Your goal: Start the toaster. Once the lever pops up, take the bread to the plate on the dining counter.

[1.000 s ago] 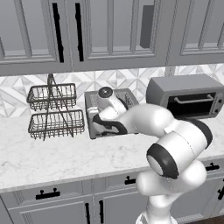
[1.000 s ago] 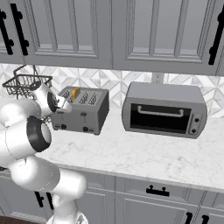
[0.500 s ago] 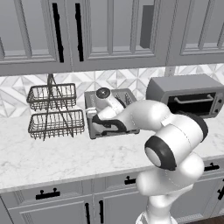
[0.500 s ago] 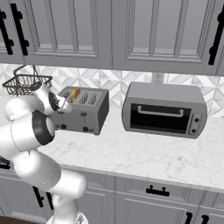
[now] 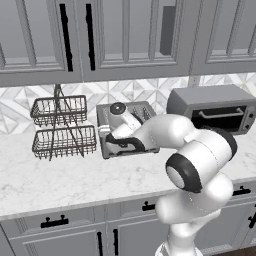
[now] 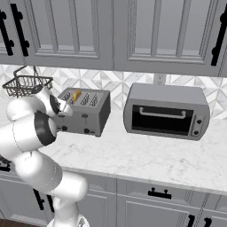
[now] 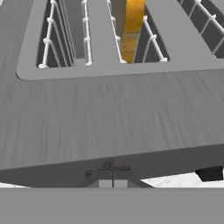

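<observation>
The grey four-slot toaster (image 5: pixel 131 112) (image 6: pixel 86 111) (image 7: pixel 109 113) stands on the marble counter against the tiled wall. A golden slice of bread (image 6: pixel 76 95) (image 7: pixel 131 26) stands upright in one of its slots. My gripper (image 5: pixel 111 141) (image 6: pixel 66 111) (image 7: pixel 112 175) is shut, with nothing in it. It hangs just over the toaster's front top edge, pointing down the front face. A black lever (image 7: pixel 210 173) pokes out below that edge, off to one side of the fingertips. The plate and the dining counter are out of view.
A grey toaster oven (image 5: pixel 215 110) (image 6: pixel 166 111) sits right of the toaster. A two-tier wire basket rack (image 5: pixel 62 127) (image 6: pixel 26 84) stands to its left. Grey wall cabinets (image 5: pixel 125 35) hang overhead. Bare marble counter (image 6: pixel 146 155) stretches in front.
The arm's elbow has swung a little to the left and the hand has shifted slightly at the toaster's front. The gripper stays shut, and toaster and bread have not moved.
</observation>
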Controlling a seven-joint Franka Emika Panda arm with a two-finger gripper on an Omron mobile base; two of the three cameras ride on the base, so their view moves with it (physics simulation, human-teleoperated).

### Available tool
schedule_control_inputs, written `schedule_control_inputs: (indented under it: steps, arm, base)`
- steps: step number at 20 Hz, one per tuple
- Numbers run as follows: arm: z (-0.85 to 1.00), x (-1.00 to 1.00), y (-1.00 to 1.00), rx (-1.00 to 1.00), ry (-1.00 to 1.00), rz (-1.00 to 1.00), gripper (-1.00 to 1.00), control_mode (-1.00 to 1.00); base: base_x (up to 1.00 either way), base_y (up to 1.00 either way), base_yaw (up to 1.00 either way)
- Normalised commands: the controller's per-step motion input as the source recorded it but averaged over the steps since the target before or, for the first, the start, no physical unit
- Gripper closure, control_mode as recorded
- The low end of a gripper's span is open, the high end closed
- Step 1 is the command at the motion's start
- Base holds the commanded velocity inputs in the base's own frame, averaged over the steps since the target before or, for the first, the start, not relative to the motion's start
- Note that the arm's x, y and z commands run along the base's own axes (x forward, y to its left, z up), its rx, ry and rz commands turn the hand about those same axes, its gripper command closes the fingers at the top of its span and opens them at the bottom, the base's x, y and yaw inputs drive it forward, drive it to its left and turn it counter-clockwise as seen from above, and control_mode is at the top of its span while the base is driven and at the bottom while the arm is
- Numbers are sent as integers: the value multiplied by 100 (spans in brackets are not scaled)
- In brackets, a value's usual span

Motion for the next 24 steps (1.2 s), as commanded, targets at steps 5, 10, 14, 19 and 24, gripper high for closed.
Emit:
schedule_control_inputs:
  steps: [5, 10, 14, 19, 24]
  arm:
    - [-62, -11, 9, 1, 3, -1, 100, -100]
    - [-66, -1, 6, 2, 2, -1, 100, -100]
    - [-60, 0, 0, 1, 1, 0, 100, -100]
    - [6, -22, 0, 2, 0, 0, 100, -100]
    - [58, -48, -1, 0, -7, 0, 100, -100]
  base:
    - [0, 0, 0]
    - [0, 0, 0]
    - [0, 0, 0]
    - [0, 0, 0]
    - [0, 0, 0]
